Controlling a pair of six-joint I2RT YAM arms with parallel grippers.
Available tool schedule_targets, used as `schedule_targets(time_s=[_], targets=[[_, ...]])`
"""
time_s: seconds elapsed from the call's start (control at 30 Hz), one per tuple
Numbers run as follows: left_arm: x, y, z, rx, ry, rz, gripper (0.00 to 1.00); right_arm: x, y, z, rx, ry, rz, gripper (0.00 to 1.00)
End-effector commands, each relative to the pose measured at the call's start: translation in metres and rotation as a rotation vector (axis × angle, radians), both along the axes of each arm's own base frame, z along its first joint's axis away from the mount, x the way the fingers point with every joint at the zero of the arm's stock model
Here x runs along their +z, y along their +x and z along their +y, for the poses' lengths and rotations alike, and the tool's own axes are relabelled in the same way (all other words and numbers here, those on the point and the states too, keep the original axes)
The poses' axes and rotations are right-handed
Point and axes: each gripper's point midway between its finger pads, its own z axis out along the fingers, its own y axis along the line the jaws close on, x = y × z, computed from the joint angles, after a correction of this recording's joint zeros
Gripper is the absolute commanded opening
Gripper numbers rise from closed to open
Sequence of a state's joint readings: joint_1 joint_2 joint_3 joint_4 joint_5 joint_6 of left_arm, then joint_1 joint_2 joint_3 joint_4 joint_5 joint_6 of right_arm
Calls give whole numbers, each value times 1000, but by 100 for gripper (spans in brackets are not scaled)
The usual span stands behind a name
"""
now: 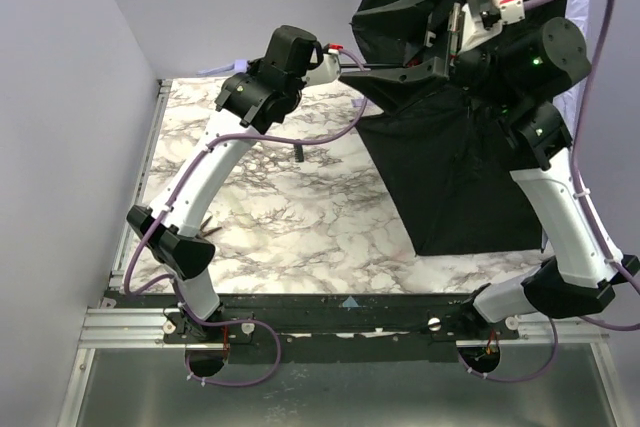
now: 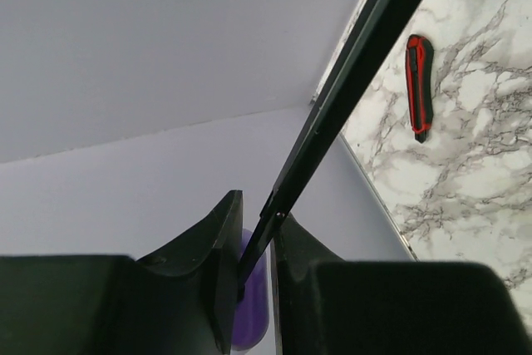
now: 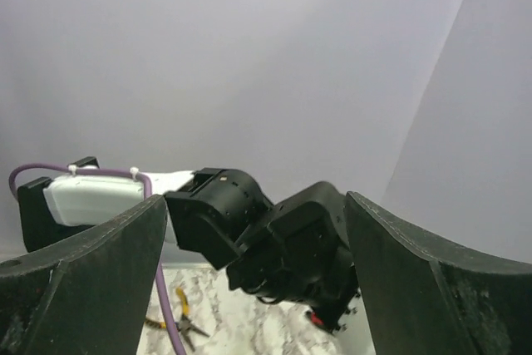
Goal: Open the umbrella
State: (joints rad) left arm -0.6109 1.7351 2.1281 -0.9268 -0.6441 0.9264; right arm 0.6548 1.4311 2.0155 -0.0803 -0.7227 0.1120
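So the umbrella is open. The canopy is spread out and tipped on its side over the right half of the marble table, with the black lining and ribs facing the top camera. Its lower edge hangs down toward the tabletop on the right, but I honestly can't tell if it's touching.

The left gripper is up off the table near the back wall and it's clamped on the thin black shaft. From there the shaft runs roughly level to the right, into the middle of the canopy. The left wrist view makes the grip really clear: both fingers are pinched tight against the shaft, and the little lavender handle pokes out just behind them.

The right gripper is raised high next to the canopy's hub. Its jaws are spread wide with nothing between them, and it's just looking across at the left arm's wrist.

Other stuff on the table:
- a red-handled cutter lying flat on the marble, well apart from the umbrella
- yellow-handled pliers near the left side, partly tucked under the left arm in the top view
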Motion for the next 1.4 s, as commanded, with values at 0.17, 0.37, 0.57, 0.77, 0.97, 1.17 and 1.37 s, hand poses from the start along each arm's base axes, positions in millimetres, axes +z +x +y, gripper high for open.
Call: schedule_targets(time_s=[0.17,0.37,0.57,0.77,0.97,1.17,1.37], targets=[[-13,5,0,124,-152,-13,0,61,-26,-26,-50,114,-204,90],[-31,21,-11,166,-165,2,0,76,-39,-27,21,155,-145,91],[-51,35,-28,189,-219,48,0,10,-14,2,44,-16,57,88],[-75,29,-47,197,-394,146,0,-65,5,5,-88,-137,146,82],[-62,3,-85,94,-663,254,0,-169,-17,-20,-156,-253,146,72],[-30,-35,-123,-72,-921,374,0,-235,3,-53,-377,-325,192,74],[7,-92,-153,-311,-1183,549,0,-203,33,-76,-586,-148,313,81]])
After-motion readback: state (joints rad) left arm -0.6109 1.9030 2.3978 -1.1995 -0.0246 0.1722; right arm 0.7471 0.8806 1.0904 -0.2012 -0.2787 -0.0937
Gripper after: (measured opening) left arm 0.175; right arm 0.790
